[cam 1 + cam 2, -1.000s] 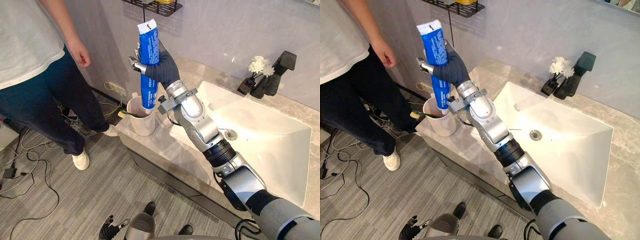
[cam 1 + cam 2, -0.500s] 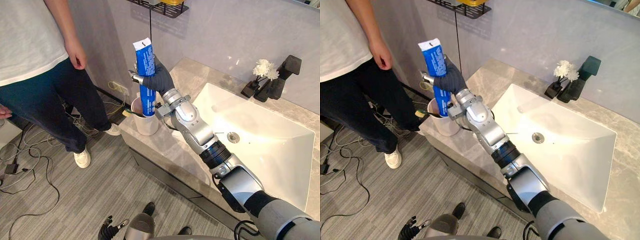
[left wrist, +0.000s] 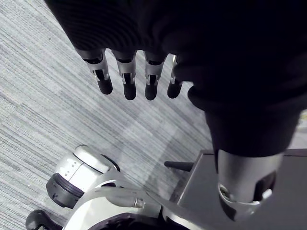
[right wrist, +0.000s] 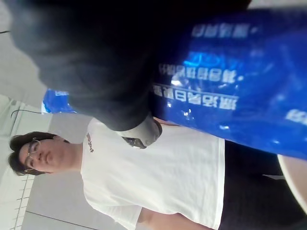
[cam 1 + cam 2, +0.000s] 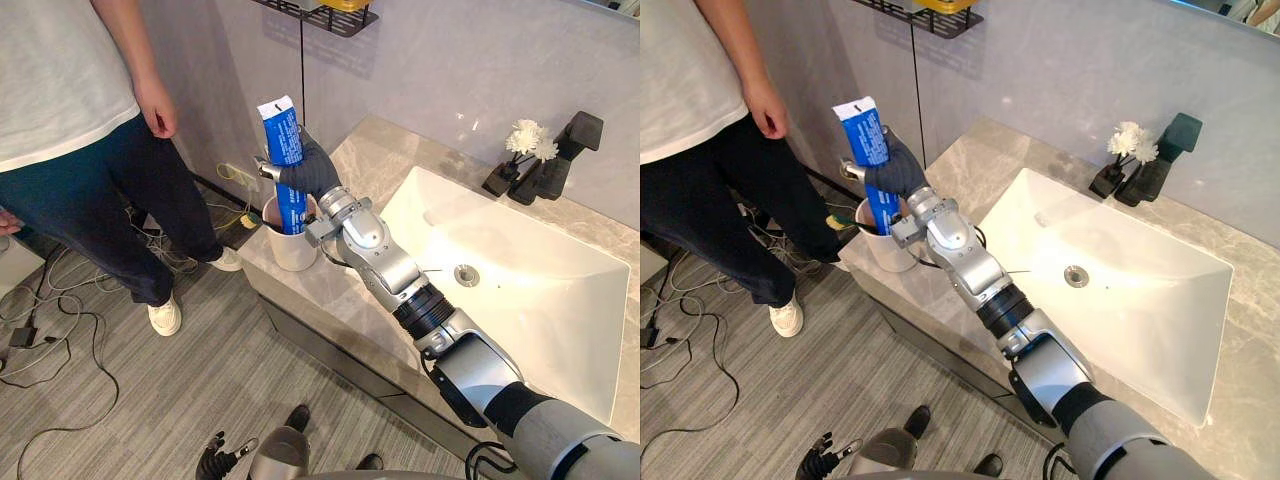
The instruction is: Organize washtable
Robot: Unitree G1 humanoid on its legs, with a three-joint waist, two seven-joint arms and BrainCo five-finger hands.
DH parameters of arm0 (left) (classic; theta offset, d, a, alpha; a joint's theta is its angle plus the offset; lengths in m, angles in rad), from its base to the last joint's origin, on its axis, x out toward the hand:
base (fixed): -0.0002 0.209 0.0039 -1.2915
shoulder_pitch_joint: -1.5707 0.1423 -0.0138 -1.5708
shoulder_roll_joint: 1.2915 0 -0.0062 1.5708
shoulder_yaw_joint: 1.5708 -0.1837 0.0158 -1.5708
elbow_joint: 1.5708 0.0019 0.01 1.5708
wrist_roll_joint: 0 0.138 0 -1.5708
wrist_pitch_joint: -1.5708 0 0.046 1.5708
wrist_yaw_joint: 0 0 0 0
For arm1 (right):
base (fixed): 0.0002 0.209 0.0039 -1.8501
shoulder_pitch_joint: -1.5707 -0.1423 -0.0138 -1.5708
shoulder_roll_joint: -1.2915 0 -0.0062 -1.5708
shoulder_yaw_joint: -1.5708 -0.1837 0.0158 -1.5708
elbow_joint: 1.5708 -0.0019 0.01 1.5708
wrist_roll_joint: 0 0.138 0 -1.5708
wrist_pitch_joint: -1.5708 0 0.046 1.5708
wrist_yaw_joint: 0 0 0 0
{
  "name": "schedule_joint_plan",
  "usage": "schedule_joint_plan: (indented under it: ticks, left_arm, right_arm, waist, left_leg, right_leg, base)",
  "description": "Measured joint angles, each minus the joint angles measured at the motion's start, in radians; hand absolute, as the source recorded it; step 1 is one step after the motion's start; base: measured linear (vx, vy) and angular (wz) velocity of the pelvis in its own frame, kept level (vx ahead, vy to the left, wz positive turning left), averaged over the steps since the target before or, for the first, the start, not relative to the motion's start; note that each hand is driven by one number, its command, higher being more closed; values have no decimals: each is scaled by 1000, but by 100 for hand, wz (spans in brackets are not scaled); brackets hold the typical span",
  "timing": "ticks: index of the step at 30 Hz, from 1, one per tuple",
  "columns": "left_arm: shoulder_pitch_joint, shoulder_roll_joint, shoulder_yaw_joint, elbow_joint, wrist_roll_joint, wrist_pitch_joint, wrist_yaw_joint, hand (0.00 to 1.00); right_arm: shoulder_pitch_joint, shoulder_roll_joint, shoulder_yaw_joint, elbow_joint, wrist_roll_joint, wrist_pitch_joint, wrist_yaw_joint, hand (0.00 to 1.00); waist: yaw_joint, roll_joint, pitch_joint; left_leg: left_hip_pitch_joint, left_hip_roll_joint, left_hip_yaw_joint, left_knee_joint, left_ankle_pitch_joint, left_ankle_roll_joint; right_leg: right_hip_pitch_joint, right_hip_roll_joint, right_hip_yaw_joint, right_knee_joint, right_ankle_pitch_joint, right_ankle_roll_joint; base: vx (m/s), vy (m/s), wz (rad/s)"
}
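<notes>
Step in hand: stowing. The toothpaste tube (image 5: 280,135) is gripped near upright by the right hand (image 5: 310,172), its lower end inside the white cup (image 5: 290,250) at a corner of the counter (image 5: 310,290). Lowering slightly, then release, is judged due next. The left hand (image 3: 129,72) hangs slack-fingered.

light: bright, even, indoor | glare: white sink basin (image 5: 520,250) close to washed out; soft sheen on the stone worktop (image 5: 380,150) | highlights: glossy flecks on the blue toothpaste tube (image 4: 230,91) | shadows: faint and soft-edged on the floor (image 5: 120,400) | dark: ribbed covers of left hand (image 3: 144,38) and right hand (image 4: 96,57) nearly black against lit surroundings
</notes>
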Motion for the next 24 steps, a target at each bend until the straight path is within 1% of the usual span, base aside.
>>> schedule_joint_plan:
  ticks: [1,2,6,10,17,24]
  left_arm:
    - [0,0,0,0,0,0,0,0]
    - [0,0,0,2,0,0,0,0]
    - [0,0,0,9,0,1,0,0]
    - [0,0,0,10,0,1,1,0]
    - [0,0,0,10,0,2,1,0]
    - [0,0,0,20,-1,3,2,0]
  right_arm:
    - [0,0,0,4,0,0,0,100]
    - [-1,1,1,21,0,1,0,0]
    - [-1,0,16,39,-1,4,-1,0]
    - [-1,1,20,39,-22,4,0,0]
    - [2,1,20,39,-29,4,0,0]
    - [43,0,20,34,-28,4,3,0]
  waist:
    - [0,0,0]
    - [0,0,-6]
    - [-1,1,-19]
    - [-1,1,-19]
    - [-2,1,-19]
    - [-7,5,-24]
  left_leg:
    - [0,0,0,0,0,0]
    - [-1,0,0,0,0,0]
    - [-3,1,3,1,0,0]
    - [-3,2,3,3,0,0]
    - [0,3,5,6,0,0]
    - [4,3,9,6,0,0]
  right_leg:
    - [0,0,0,0,0,0]
    - [-1,0,0,0,0,0]
    - [-5,0,4,0,0,0]
    - [-6,0,5,7,-2,-3]
    - [-7,-1,8,16,-5,-5]
    - [-6,-2,11,18,-5,-5]
  base:
    - [0,0,0]
    - [0,0,0]
    - [0,0,-2]
    - [0,0,0]
    - [0,0,0]
    - [0,0,0]
